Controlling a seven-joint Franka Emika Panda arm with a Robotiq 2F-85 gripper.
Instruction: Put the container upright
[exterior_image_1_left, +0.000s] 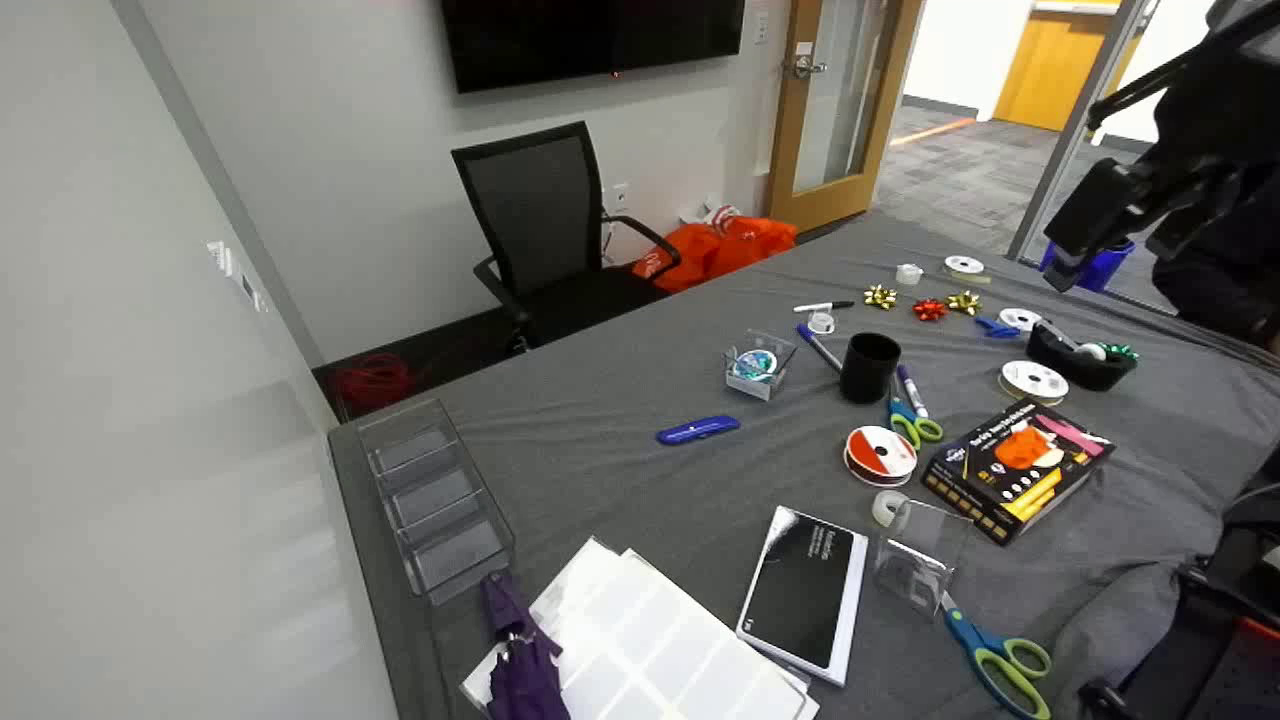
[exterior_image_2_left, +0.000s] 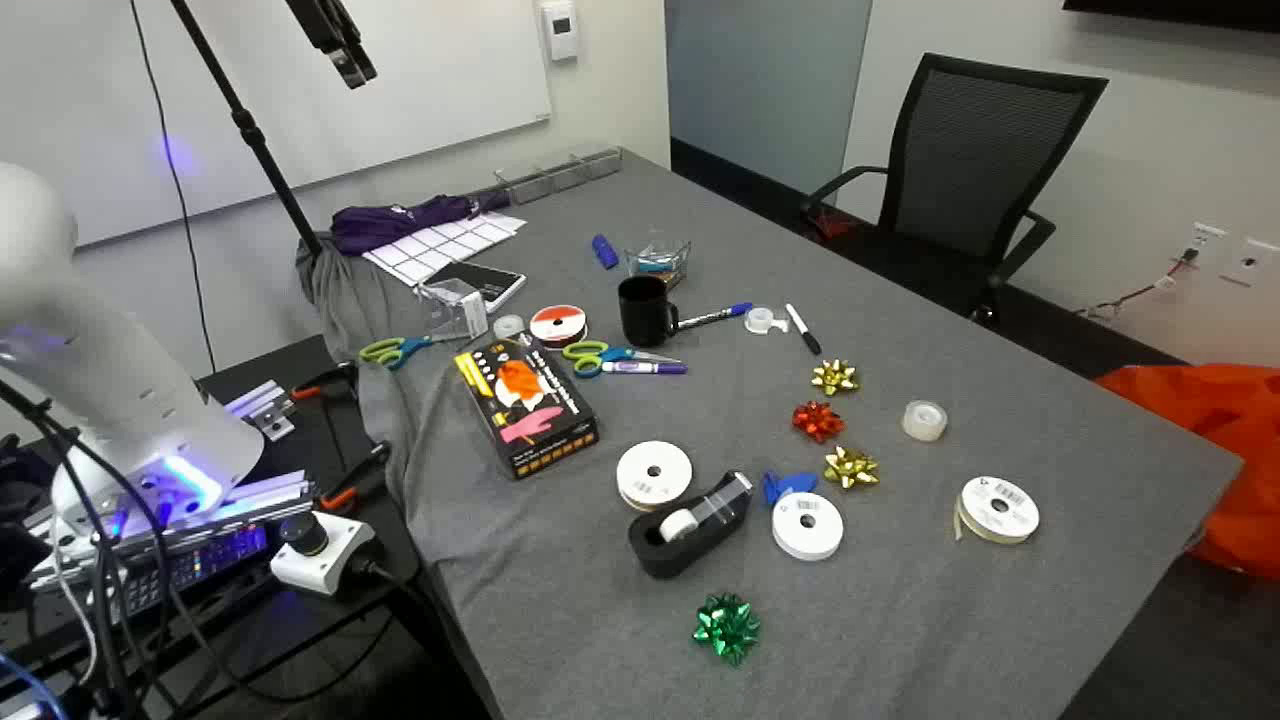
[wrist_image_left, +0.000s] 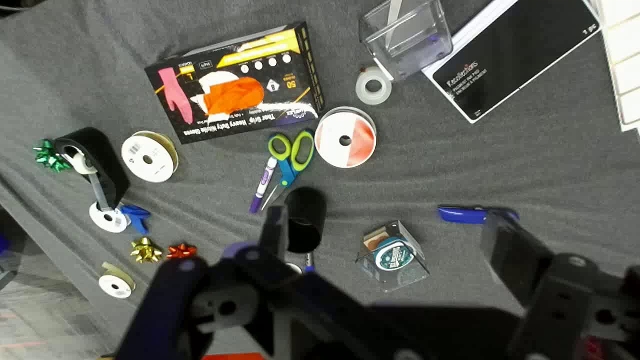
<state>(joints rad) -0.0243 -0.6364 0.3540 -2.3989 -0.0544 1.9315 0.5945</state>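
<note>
The gripper (wrist_image_left: 387, 227) holds nothing: its fingers (wrist_image_left: 517, 262) are spread wide, and in both exterior views it hangs well above the counter (wrist_image_left: 425, 160). Between the fingers in the wrist view, but down on the counter, stands a clear box (wrist_image_left: 407, 276) with a teal-labelled roll (wrist_image_left: 395, 256) in it. By one fingertip shows a slim blue tool (wrist_image_left: 462, 215); by the other, the black mug (wrist_image_left: 306, 212), which stands upright.

Farther ahead of the fingertips comes a ribbon spool (wrist_image_left: 345, 127), and past it, well ahead of the gap, the clear plastic container (wrist_image_left: 420, 45). I take it to be the one meant, as it seems to lie on its side; glare on its walls hides which way its mouth faces. A tape roll (wrist_image_left: 373, 98) sits just beside it on the gripper's side, a dark-topped pad (wrist_image_left: 515, 55) just beside another, and scissors (exterior_image_1_left: 970, 636) point their blades at it; whether they reach inside, I cannot tell.

I judge this to be the approach, with no grasp made and the righting not begun. The next move calls for carrying the gripper ahead past the spool, lowering it, and lining the fingers up across two opposite walls. A light grip and a wrist turn should then bring the mouth up, clear of the blades.
</note>
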